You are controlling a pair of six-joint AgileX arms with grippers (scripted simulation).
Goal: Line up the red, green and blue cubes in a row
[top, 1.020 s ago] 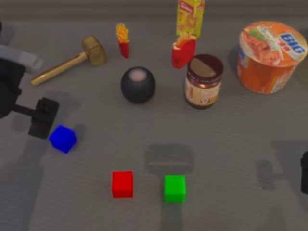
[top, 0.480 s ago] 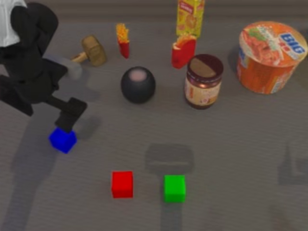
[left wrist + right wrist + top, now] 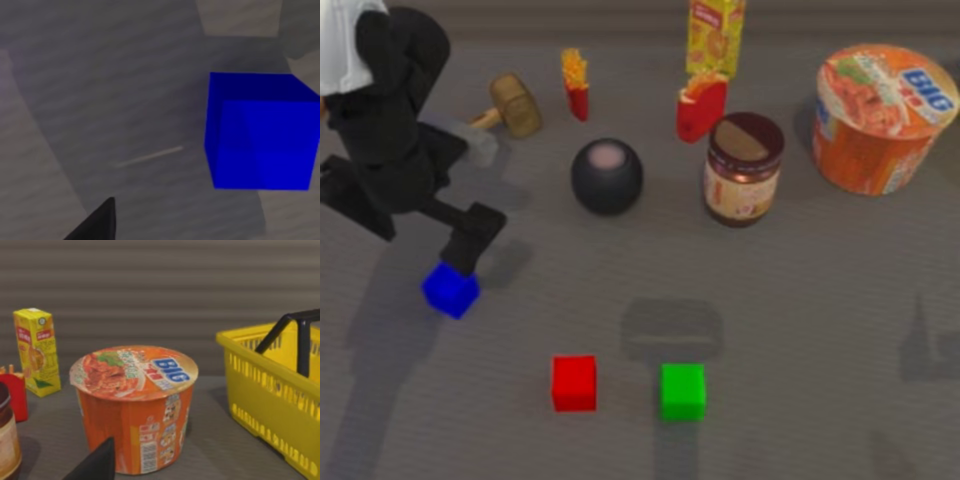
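Two small glossy cubes, red point(image 3: 574, 383) and green point(image 3: 682, 391), sat side by side near the desk's front. The blue cube point(image 3: 450, 290) lay well left, under the left gripper point(image 3: 466, 250), whose opening I could not tell. Centring over the cube before closing seemed wise.

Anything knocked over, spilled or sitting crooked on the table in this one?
Nothing is spilled or toppled. Only the blue cube stands out: it sits turned at an angle, off to the left under the left gripper, while the red cube and green cube lie squarely side by side.
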